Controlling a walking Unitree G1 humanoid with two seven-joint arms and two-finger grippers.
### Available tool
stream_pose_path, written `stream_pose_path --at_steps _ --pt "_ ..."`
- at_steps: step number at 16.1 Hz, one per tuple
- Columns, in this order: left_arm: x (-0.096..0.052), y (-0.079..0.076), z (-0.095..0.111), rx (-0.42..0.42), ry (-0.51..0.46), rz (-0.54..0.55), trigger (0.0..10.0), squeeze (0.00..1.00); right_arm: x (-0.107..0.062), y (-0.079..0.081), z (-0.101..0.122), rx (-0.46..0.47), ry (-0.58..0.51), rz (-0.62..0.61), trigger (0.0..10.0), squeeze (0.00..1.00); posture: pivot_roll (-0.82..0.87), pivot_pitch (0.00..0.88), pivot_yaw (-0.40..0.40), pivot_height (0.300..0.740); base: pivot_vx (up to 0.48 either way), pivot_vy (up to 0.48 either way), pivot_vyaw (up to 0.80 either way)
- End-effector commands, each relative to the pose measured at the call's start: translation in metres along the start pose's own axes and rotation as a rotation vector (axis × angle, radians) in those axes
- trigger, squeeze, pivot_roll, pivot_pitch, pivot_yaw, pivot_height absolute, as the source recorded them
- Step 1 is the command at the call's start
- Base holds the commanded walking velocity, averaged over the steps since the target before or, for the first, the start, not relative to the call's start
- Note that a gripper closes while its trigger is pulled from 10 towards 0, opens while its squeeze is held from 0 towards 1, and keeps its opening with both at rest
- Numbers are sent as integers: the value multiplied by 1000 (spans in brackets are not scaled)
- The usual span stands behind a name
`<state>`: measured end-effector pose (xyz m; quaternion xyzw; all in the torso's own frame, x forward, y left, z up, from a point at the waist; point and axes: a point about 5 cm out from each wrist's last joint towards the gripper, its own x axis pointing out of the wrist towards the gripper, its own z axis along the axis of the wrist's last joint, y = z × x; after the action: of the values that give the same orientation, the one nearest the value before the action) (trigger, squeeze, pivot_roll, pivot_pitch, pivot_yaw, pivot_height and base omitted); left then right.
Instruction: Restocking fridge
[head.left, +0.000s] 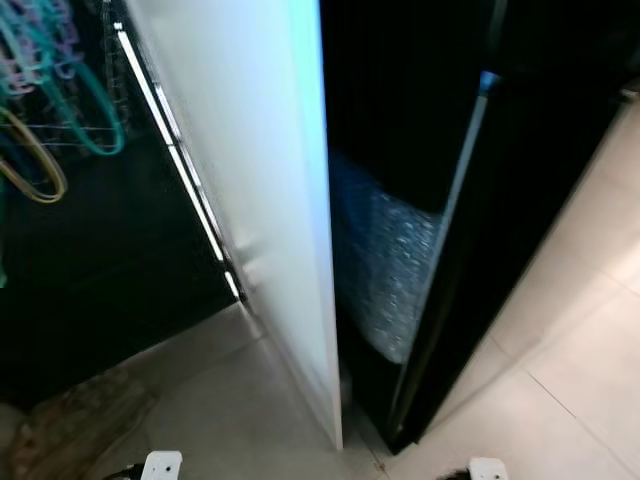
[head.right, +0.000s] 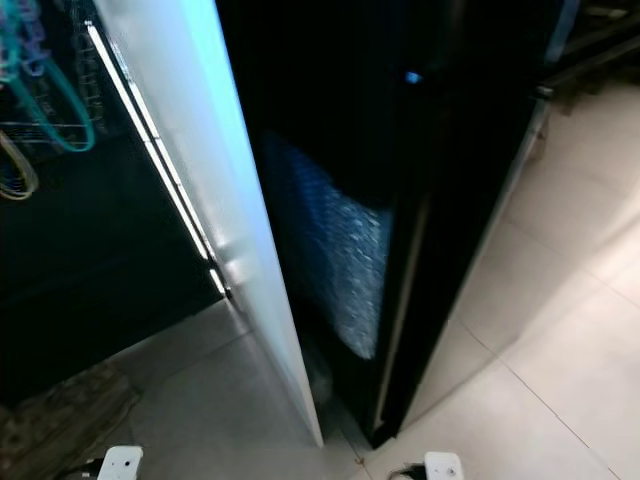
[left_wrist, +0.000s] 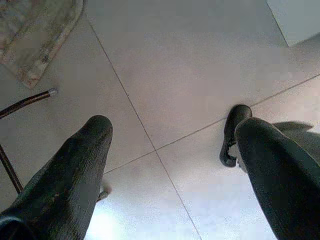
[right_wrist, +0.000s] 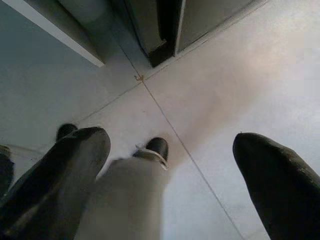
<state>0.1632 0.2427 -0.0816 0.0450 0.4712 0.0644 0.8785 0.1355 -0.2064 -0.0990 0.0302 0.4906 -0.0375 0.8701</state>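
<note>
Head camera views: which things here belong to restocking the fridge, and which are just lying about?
Part of the job:
- black fridge, its interior dark
- left pincer and right pincer, both open, hanging over the floor tiles

Just lying about:
- coloured hangers beyond the door
- white partition panel
- rug

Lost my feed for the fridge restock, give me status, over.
Left claw and right claw open, empty, pointing at the pale tiled floor. Tall white partition panel, dark interior beyond. Nothing blocking.
</note>
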Motion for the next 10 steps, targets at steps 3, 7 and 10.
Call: stream_pose_path --at_steps 3,7,10 --pt "-1 1 -6 21 22 -14 10000 0 -1 2 -9 -9 43 4 10000 0 -30 0 55 740 0 0 800" --pt "-1 -2 -6 16 21 -22 10000 0 0 1 -5 -20 40 3 10000 0 -33 0 54 740 0 0 800" --pt "-1 -4 -6 11 22 -24 10000 0 0 0 -6 -22 42 3 10000 0 -29 0 45 740 0 0 800"
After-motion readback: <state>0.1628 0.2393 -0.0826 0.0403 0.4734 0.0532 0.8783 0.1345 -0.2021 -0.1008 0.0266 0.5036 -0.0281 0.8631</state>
